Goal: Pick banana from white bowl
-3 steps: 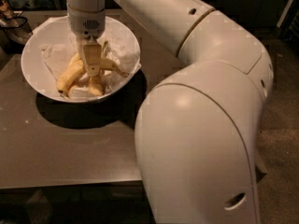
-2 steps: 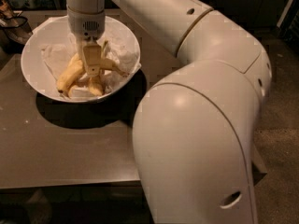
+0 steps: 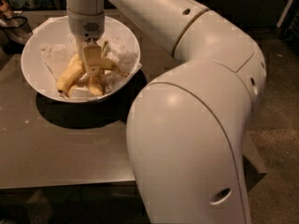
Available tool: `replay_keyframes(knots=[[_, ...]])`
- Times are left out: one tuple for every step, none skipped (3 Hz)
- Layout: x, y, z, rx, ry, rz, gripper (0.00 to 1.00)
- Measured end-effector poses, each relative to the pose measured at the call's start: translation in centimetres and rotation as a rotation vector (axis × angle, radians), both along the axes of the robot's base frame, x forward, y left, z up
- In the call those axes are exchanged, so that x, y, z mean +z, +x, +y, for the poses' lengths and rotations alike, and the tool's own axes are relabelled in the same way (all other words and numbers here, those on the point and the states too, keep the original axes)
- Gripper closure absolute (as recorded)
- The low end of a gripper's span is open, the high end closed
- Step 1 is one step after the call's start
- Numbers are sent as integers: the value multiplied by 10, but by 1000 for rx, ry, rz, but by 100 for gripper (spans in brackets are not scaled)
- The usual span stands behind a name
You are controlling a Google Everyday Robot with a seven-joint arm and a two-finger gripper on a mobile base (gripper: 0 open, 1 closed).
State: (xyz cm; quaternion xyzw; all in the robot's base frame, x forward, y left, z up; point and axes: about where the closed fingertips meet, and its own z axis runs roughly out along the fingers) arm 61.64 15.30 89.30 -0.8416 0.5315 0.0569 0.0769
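The white bowl (image 3: 33, 50), lined with crumpled white paper, stands at the back left of the table. Three yellow bananas lie in it. The banana (image 3: 69, 74), long and curved, lies at the left of the pile with its dark tip toward the bowl's front. A second banana (image 3: 114, 65) points right and a short one (image 3: 96, 85) lies at the front. My gripper (image 3: 92, 68) reaches straight down into the bowl and sits in the middle of the pile, touching the bananas and hiding where they meet.
The bowl rests on a grey-brown table (image 3: 70, 143) whose front edge runs along the bottom. A dark object (image 3: 11, 24) lies beyond the bowl at the far left. My own white arm (image 3: 196, 125) fills the right half of the view.
The gripper and bananas have stayed almost in place in the bowl. The arm's big near segment has shifted slightly to the left.
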Motion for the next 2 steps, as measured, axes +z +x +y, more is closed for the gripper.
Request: replay_keyframes(knots=[[-5, 0, 1, 7, -1, 8, 47], [-9, 0, 1, 13, -2, 16, 46]])
